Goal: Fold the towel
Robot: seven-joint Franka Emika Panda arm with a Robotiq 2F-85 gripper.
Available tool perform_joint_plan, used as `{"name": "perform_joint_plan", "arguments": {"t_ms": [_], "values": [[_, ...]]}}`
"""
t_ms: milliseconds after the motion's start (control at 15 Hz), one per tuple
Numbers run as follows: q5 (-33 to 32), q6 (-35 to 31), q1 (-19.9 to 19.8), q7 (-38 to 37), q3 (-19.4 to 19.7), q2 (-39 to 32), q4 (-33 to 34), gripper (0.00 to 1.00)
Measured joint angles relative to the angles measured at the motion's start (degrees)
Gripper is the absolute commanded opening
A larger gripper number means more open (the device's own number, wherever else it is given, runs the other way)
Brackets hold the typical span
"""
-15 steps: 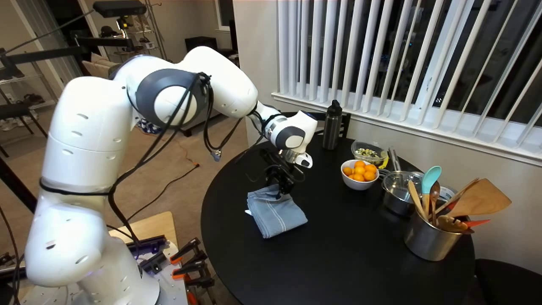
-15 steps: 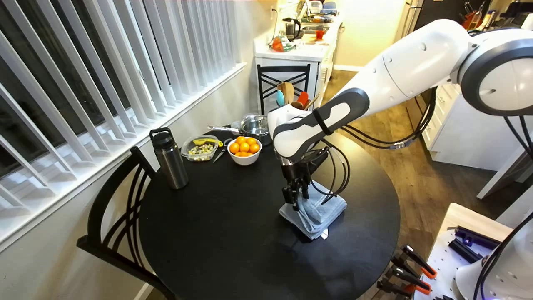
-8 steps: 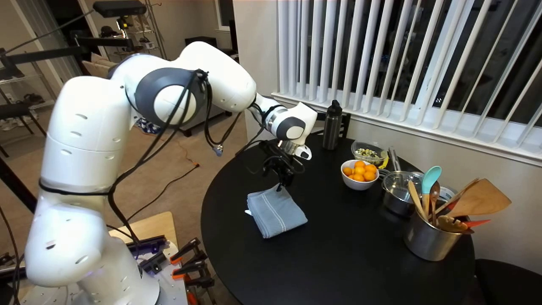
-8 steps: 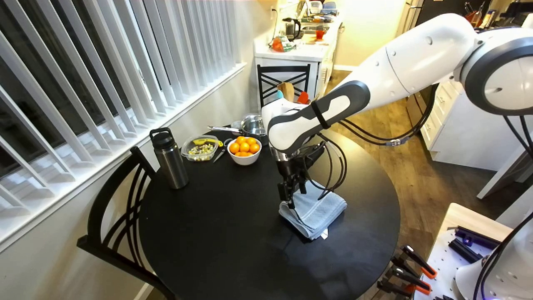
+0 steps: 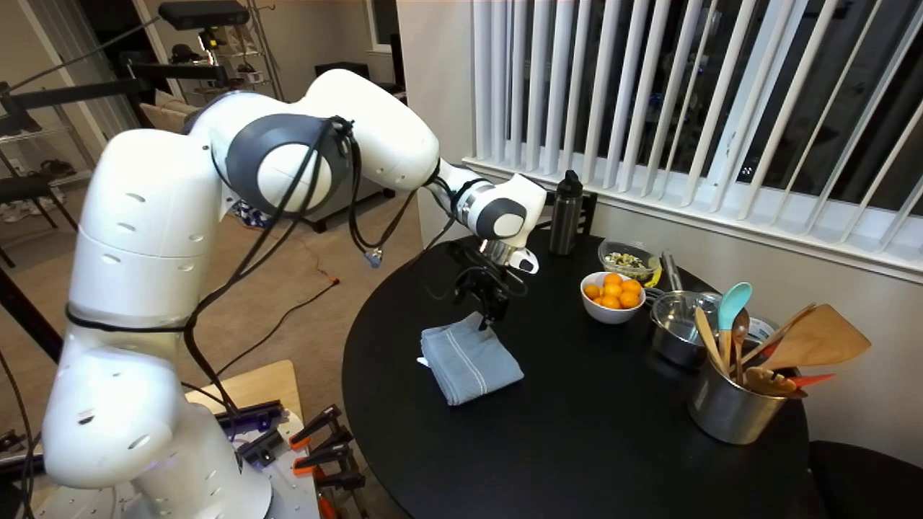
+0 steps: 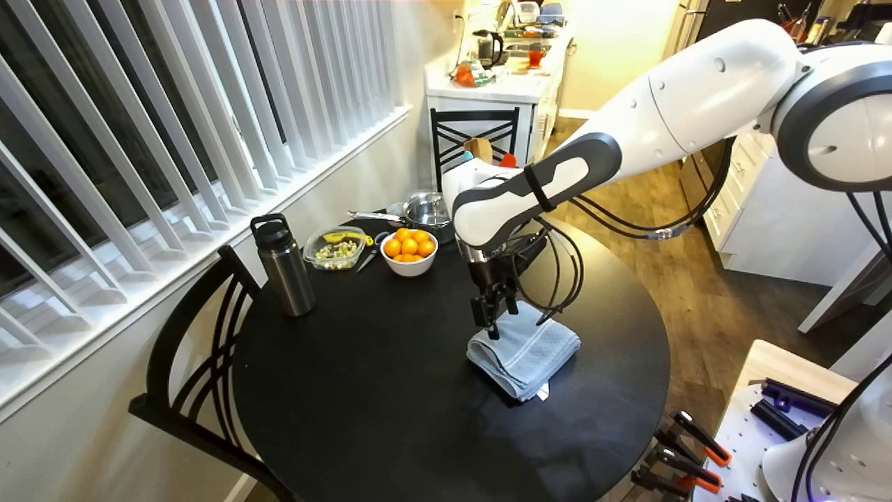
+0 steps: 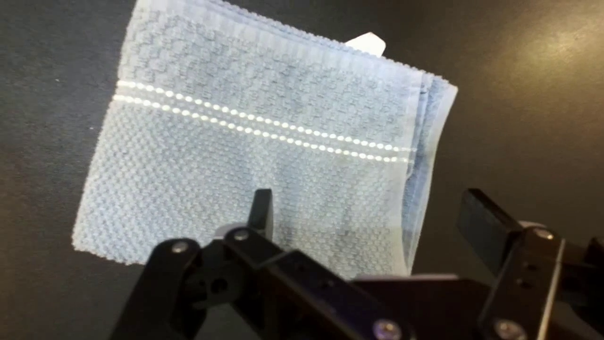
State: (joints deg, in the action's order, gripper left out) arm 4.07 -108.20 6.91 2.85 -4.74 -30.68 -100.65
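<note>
The towel (image 7: 255,156) lies on the black table (image 5: 613,418), already folded into a layered, roughly square stack, with a white tag (image 7: 368,45) poking out from one edge. The gripper (image 7: 368,203) has its fingers (image 7: 261,212) wide apart; in the wrist view one shows over the cloth, the other beyond the layered edge. Whether either tip touches fabric I cannot tell. The likeliest trouble is spoiling work that looks nearly done: closing here might catch only the top layers and peel them loose. Dropping lower could ruck the cloth, and a sideways retreat might snag the hem.
</note>
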Motion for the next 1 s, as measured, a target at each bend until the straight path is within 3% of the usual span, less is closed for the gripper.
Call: {"name": "perform_joint_plan", "arguments": {"t_ms": [333, 667, 1000], "values": [[-4.70, -4.75, -0.99, 0.00, 2.86, 8.47, -7.50, 1.00], [-4.89, -12.62, -3.30, 0.00, 3.71, 20.71, -18.95, 1.00], [-4.43, -18.49, -4.56, 0.00, 4.11, 26.96, -25.05, 1.00]]}}
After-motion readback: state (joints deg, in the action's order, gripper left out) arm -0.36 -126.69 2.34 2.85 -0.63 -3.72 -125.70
